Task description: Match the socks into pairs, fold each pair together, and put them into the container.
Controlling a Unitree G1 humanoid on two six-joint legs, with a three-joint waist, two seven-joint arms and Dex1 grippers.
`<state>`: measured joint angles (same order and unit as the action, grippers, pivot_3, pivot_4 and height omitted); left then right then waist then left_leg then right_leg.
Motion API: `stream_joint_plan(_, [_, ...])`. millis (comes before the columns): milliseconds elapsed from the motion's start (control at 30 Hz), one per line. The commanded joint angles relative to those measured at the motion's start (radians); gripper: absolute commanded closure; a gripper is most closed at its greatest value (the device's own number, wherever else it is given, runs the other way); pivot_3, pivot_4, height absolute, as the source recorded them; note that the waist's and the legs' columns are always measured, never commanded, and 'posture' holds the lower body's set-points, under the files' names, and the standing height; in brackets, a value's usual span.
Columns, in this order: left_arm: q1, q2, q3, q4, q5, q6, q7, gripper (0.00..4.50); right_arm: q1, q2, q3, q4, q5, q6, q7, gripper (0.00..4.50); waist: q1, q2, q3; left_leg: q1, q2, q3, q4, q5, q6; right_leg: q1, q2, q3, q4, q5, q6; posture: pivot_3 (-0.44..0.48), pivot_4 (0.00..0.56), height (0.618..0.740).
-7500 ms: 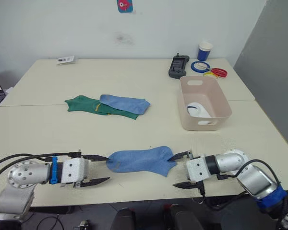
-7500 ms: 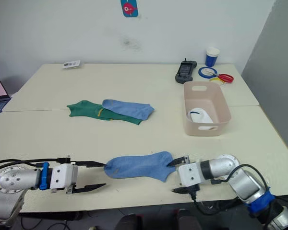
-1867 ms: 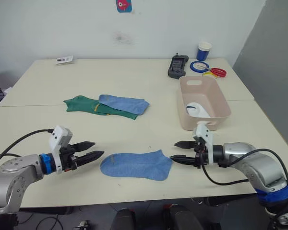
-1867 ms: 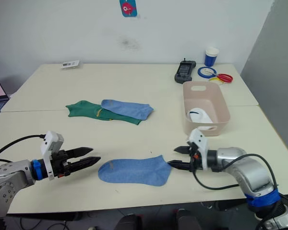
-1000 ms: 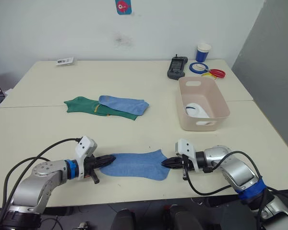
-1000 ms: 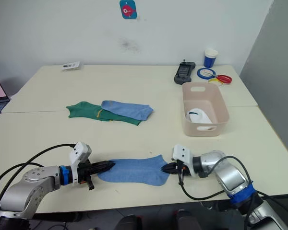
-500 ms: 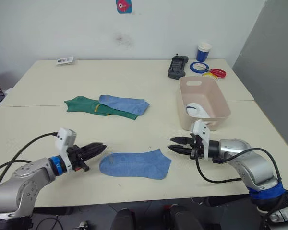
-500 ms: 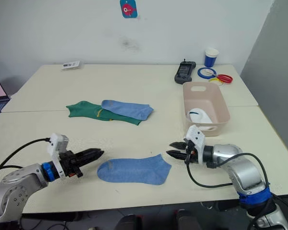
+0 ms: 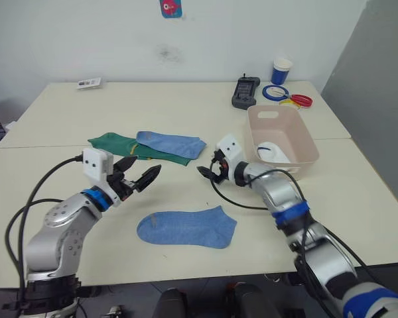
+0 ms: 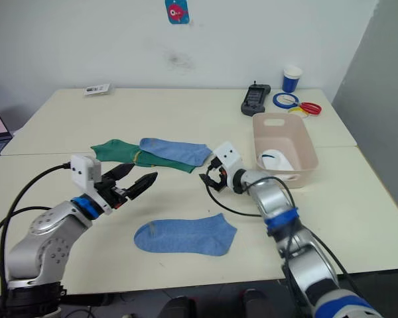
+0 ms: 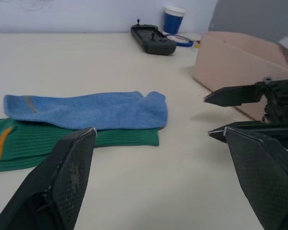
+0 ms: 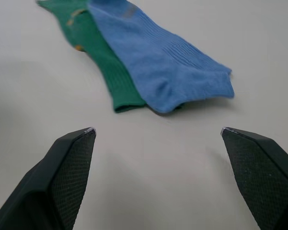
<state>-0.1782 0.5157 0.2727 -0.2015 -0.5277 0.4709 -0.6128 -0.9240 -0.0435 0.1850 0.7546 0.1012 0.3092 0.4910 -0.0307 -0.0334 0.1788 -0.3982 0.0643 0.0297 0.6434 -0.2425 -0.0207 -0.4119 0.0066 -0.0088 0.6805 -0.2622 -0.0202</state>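
Both grippers hang with jaws spread, gripping nothing: the left gripper [image 9: 140, 179] and right gripper [image 9: 206, 172] flank the ribbed light blue sock [image 9: 172, 144] overlapping the dark green sock [image 9: 119, 145]. Nearer than that pile, another blue sock [image 9: 188, 227] lies flat. Right of it stands the smooth pink-beige container [image 9: 305, 142], something white [image 9: 274, 152] inside.

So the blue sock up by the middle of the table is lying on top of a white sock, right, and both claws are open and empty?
Not quite: the far light blue sock lies on a dark green sock, not a white one, as the right wrist view shows clearly. The rest holds: the left gripper and right gripper are both open and empty.
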Motion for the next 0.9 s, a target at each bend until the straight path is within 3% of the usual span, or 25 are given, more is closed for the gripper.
stream_joint_plan(33, [-0.001, -0.009, 0.001, -0.036, 0.015, -0.057, 0.005, 0.03, -0.117, 0.042, -0.095, 0.228, 0.03, -0.081, -0.034, 0.01, 0.0, 0.0, 0.0, -0.001, 0.0, 0.0, 0.0, 0.0, 0.0, -0.001, -0.001, 0.0, 0.0, 0.0, 0.0, 0.0, 0.15, 0.74])
stream_joint_plan(200, [0.024, 0.007, -0.037, -0.08, 0.059, -0.093, -0.009, 0.03, -0.235, 0.096, -0.237, 0.431, 0.09, -0.103, -0.068, 0.01, 0.001, 0.0, 0.0, -0.002, 0.0, 0.0, -0.001, 0.0, 0.0, -0.001, -0.003, -0.001, 0.0, 0.0, 0.0, 0.0, 0.15, 0.74])
stream_joint_plan(433, [0.027, -0.007, -0.041, -0.1, 0.061, -0.089, 0.002, 0.03, -0.314, 0.143, -0.367, 0.524, 0.129, -0.11, -0.099, 0.01, 0.0, 0.0, 0.0, -0.001, 0.0, 0.0, 0.0, 0.0, 0.0, -0.001, -0.004, -0.001, 0.001, 0.0, 0.0, 0.0, 0.15, 0.74])
stream_joint_plan(533, [0.017, -0.003, -0.049, -0.095, 0.087, -0.092, 0.018, 0.0, -0.323, 0.149, -0.346, 0.539, 0.08, -0.15, -0.112, 0.39, 0.0, 0.0, 0.0, -0.001, 0.0, 0.0, 0.0, 0.0, 0.0, -0.001, -0.004, -0.001, 0.001, 0.0, 0.0, 0.0, 0.15, 0.74])
stream_joint_plan(633, [0.013, 0.01, -0.063, -0.085, 0.127, -0.106, 0.023, 0.0, -0.323, 0.146, -0.336, 0.543, 0.049, -0.169, -0.12, 1.23, 0.0, 0.0, 0.0, -0.001, 0.0, 0.0, 0.0, 0.0, 0.0, -0.001, -0.004, -0.001, 0.001, 0.0, 0.0, 0.0, 0.15, 0.74])
stream_joint_plan(800, [-0.007, 0.02, -0.103, -0.041, 0.184, -0.146, 0.003, 0.0, -0.297, 0.11, -0.325, 0.493, 0.032, -0.173, -0.056, 1.23, 0.001, 0.0, 0.0, -0.001, 0.0, 0.0, -0.001, 0.0, 0.0, -0.001, -0.004, -0.001, 0.001, 0.0, 0.0, 0.0, 0.15, 0.74])
stream_joint_plan(900, [-0.057, 0.034, -0.159, 0.053, 0.261, -0.213, -0.016, 0.0, -0.242, 0.078, -0.283, 0.371, 0.02, -0.16, 0.023, 1.23, 0.004, 0.0, 0.0, -0.001, 0.0, 0.0, -0.001, 0.0, 0.0, -0.001, -0.004, -0.002, 0.001, 0.0, 0.0, 0.0, 0.15, 0.74])
